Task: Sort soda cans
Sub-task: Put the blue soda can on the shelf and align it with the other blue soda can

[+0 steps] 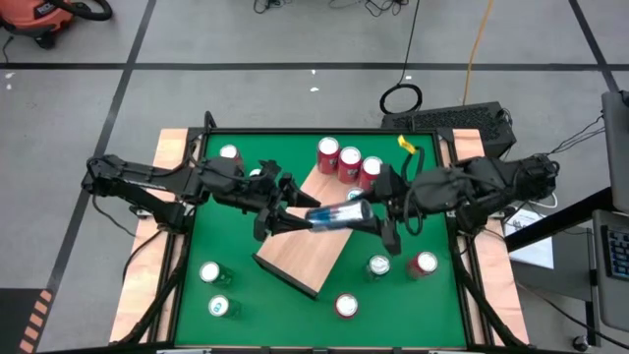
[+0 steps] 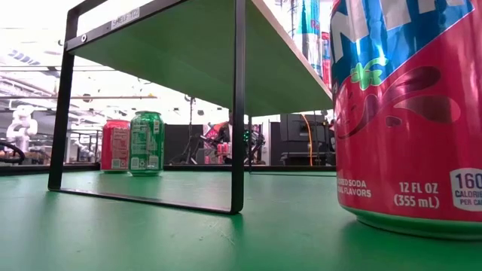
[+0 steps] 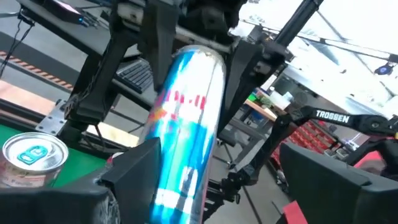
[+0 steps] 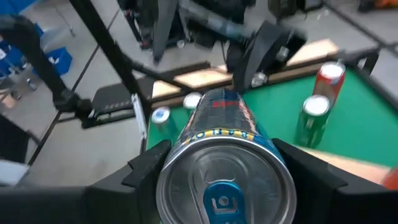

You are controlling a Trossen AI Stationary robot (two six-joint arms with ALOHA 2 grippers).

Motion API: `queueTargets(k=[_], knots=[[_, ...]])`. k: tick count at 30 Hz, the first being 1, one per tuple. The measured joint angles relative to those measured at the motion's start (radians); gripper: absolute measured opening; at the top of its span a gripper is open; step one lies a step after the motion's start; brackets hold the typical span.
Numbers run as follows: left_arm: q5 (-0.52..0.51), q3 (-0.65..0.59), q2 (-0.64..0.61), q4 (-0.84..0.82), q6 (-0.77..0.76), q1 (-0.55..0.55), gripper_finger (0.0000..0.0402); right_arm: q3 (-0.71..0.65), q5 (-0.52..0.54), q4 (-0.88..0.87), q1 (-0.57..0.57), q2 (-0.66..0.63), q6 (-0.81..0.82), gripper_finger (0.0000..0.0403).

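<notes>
Between our two pincers, above the wooden board (image 1: 303,239), we hold a slim blue can (image 1: 339,214) lying sideways. Our right pincer (image 1: 378,218) pinches its top end; our left pincer (image 1: 278,218) stands spread around the other end, apparently mid-handover so the can changes sides.

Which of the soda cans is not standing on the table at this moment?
The blue can: it lies horizontally in the air above the wooden board, between the left gripper and the right gripper. All other cans stand upright.
</notes>
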Motion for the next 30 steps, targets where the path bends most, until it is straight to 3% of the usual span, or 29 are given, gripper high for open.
queueTargets(k=[6, 11, 20, 30], knots=[[-0.126, 0.001, -0.001, -0.107, 0.058, 0.012, 0.0329, 0.000, -0.009, 0.073, -0.052, 0.000, -0.056, 0.0234], [-0.206, 0.000, -0.001, -0.103, 0.137, 0.011, 0.0329, 0.000, -0.029, 0.081, -0.070, -0.001, -0.057, 0.0234], [-0.045, 0.000, 0.000, -0.108, 0.136, 0.039, 0.0321, 0.000, -0.036, 0.135, -0.088, 0.003, -0.106, 0.0235], [0.030, -0.001, 0.000, -0.020, 0.142, 0.060, 0.0249, 0.002, -0.069, 0.146, -0.107, 0.002, -0.113, 0.0235]])
